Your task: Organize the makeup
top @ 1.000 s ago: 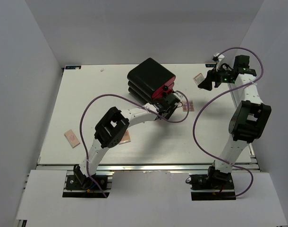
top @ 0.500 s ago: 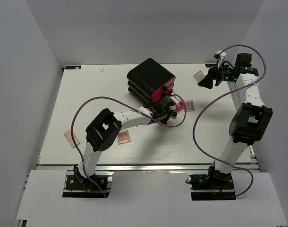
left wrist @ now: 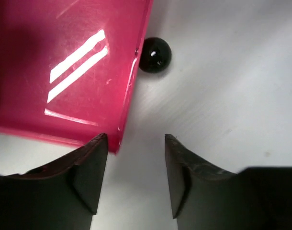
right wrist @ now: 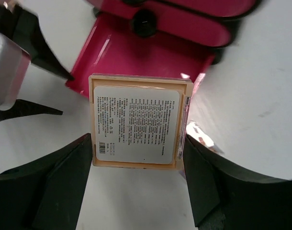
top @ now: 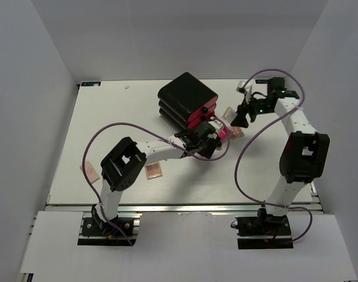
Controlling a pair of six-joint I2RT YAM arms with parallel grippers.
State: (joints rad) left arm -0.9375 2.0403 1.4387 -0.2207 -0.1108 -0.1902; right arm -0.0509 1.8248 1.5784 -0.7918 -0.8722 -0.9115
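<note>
Palette [right wrist: 136, 122] sat clamped in my right gripper [right wrist: 136, 148] above the open drawer [right wrist: 112, 57]; judged it best lowered flat and centred before release. Left gripper [left wrist: 135, 143] stood half-open, holding nothing.

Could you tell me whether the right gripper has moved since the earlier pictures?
Yes: the right gripper, holding a palette, has come left toward the drawer box.

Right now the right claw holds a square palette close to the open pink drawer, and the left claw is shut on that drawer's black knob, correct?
Not quite. The left claw is open and grips nothing: the black knob sits beyond its fingertips, untouched, as the left wrist view shows. The rest stands: the right claw holds the square palette close to the open pink drawer.
</note>
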